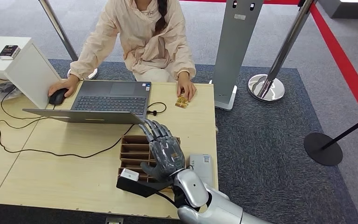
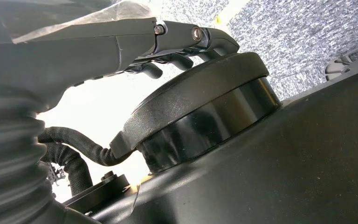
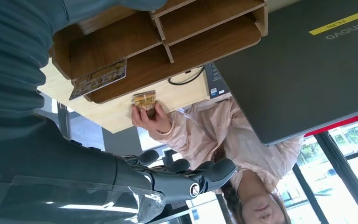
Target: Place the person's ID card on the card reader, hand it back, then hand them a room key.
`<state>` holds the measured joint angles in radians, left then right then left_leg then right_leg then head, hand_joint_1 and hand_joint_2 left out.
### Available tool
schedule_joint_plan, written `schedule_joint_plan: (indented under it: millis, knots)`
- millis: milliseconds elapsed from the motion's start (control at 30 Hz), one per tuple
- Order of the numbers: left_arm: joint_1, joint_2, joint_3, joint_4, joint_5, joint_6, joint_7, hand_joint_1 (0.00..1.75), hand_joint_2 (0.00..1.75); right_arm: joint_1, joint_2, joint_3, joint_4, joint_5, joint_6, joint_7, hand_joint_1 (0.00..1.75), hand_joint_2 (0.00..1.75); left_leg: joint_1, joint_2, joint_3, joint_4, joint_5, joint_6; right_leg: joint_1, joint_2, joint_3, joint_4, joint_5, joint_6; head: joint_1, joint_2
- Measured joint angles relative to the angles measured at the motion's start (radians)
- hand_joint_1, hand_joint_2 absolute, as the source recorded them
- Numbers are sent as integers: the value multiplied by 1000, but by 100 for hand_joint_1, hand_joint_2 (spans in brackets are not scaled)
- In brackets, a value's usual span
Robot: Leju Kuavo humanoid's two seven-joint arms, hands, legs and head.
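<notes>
On the pale wooden table [image 1: 51, 177], near its front edge, the right robot hand [image 1: 164, 148] hovers over a brown wooden organizer [image 1: 133, 151] with its fingers spread and slightly curled, holding nothing. From the camera at its wrist, a patterned card [image 3: 99, 79] lies in one of the organizer's compartments, which may be a room key, though I cannot tell for sure. Just beside the organizer, toward the table's right edge, sits a small grey card reader [image 1: 201, 166]. Across the table a person in a light pink jacket [image 1: 140, 37] is seated, one hand [image 1: 63, 86] resting on a black mouse [image 1: 57, 97] and the other hand [image 1: 186, 88] touching a small golden ID card [image 1: 182, 101] that lies on the table near the far edge, well apart from the reader. An open dark grey laptop [image 1: 107, 100] stands between the person and the organizer, its screen tilted low toward the robot. The left robot hand [image 2: 177, 44] hangs close against dark parts of the robot's own body, open and holding nothing. Black cables [image 1: 9, 135] trail over the left part of the table.
</notes>
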<state>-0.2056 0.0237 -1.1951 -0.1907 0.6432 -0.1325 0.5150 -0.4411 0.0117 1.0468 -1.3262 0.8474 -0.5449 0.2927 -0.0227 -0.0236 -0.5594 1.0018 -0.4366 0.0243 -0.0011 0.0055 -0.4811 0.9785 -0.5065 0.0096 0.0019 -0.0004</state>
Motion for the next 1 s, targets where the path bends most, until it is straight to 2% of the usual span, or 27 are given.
schedule_joint_plan:
  millis: [133,267,367,500,567,633,700,767,867,1000]
  knots:
    - [0,0,0,0,0,-1,0,0,175,0,-3,0,2,2,5,6,9,175,0,0,0,0,0,0,0,0,0,0,0,0,0,0]
    - [0,0,0,1,0,-2,-1,0,175,0,-6,0,4,8,11,14,20,175,0,0,0,0,0,0,0,0,0,0,0,0,0,0]
    - [0,0,-2,1,1,-3,-3,0,175,0,-11,0,4,15,12,19,44,175,0,0,0,0,0,0,0,0,0,0,0,0,0,0]
    - [-1,0,-7,2,8,-3,-4,0,175,0,-15,0,7,18,12,21,106,175,0,0,0,0,0,0,0,0,0,0,0,0,0,0]
    - [-1,0,-8,2,8,-3,-4,0,175,0,-16,0,8,21,12,22,108,175,0,0,0,0,0,0,0,0,0,0,0,0,0,0]
    - [-1,0,-10,2,11,-3,-5,0,175,0,-18,0,9,24,12,23,87,175,0,0,0,0,0,0,0,0,0,0,0,0,0,0]
    - [-2,0,-12,2,15,-3,-7,0,175,0,-20,0,9,25,12,24,50,175,0,0,0,0,0,0,0,0,0,0,0,0,0,0]
    - [-2,0,-13,3,16,-3,-7,0,175,0,-21,0,9,26,13,25,26,175,0,0,0,0,0,0,0,0,0,0,0,0,0,0]
    - [-2,0,-15,3,16,-3,-8,0,175,0,-23,0,9,27,13,25,12,175,0,0,0,0,0,0,0,0,0,0,0,0,0,0]
    - [-2,0,-17,3,17,-3,-9,0,175,0,-23,0,9,27,13,25,9,175,0,0,0,0,0,0,0,0,0,0,0,0,0,0]
